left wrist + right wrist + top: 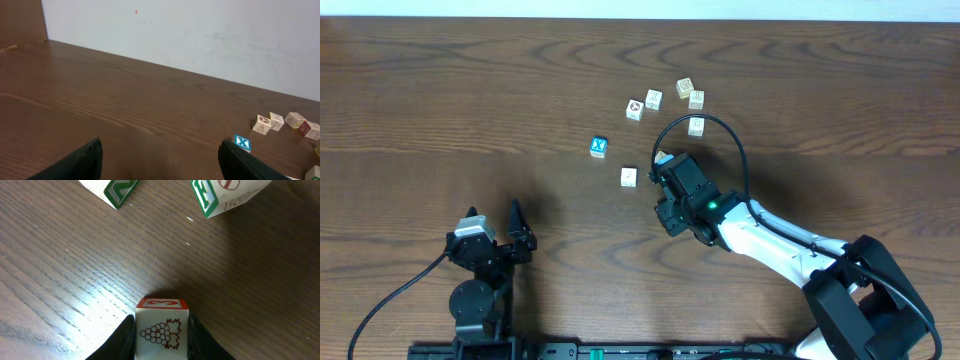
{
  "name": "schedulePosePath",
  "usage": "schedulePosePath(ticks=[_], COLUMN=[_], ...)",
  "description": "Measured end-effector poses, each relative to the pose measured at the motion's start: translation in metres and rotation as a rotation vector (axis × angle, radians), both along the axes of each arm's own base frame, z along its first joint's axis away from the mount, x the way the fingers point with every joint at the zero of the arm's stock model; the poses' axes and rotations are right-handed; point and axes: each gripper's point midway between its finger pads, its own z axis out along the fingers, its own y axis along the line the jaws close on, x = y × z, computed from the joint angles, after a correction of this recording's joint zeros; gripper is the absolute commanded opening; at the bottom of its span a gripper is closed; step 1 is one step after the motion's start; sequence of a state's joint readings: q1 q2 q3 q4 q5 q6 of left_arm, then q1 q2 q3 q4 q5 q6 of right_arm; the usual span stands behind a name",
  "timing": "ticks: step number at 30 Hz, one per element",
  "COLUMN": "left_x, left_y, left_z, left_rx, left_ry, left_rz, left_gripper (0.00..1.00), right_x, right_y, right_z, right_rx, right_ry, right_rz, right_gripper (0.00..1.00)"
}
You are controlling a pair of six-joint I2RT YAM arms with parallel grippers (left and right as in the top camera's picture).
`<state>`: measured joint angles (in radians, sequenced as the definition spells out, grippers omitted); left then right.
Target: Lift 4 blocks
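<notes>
Grape block (pixel 160 332) pinched between fingers of right end effector (pixel 161 321); seemingly not yet raised off surface (pixel 75 280). Other blocks (pixel 696 98) seen untouched ahead of it. Left end effector (pixel 160 167) spread, empty. Progress judged early: lifts mostly to be done.

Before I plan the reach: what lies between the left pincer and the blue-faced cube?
Overhead view: only bare table between left pincer and blue-faced cube.

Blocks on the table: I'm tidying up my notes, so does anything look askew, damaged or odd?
Nothing is damaged or spilled. The blocks lie scattered at mixed angles, and one blue-faced cube sits apart from the cream ones. The right gripper clasps a red-topped block.
</notes>
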<state>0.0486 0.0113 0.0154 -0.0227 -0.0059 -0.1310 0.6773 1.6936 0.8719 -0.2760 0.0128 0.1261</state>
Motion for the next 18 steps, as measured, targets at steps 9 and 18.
schedulePosePath(ticks=[9,18], left_x=[0.000,0.000], left_y=[0.000,0.000], left_z=[0.000,0.000], left_rx=[0.000,0.000], left_ry=[0.000,0.000], left_rz=[0.000,0.000], left_gripper=[0.74,0.74], right_x=[0.001,0.024], right_y=[-0.008,-0.007], right_z=[0.013,0.058], right_rx=[-0.075,-0.126], right_ry=[0.034,-0.017], right_rz=[-0.017,-0.052], right_gripper=[0.22,0.23])
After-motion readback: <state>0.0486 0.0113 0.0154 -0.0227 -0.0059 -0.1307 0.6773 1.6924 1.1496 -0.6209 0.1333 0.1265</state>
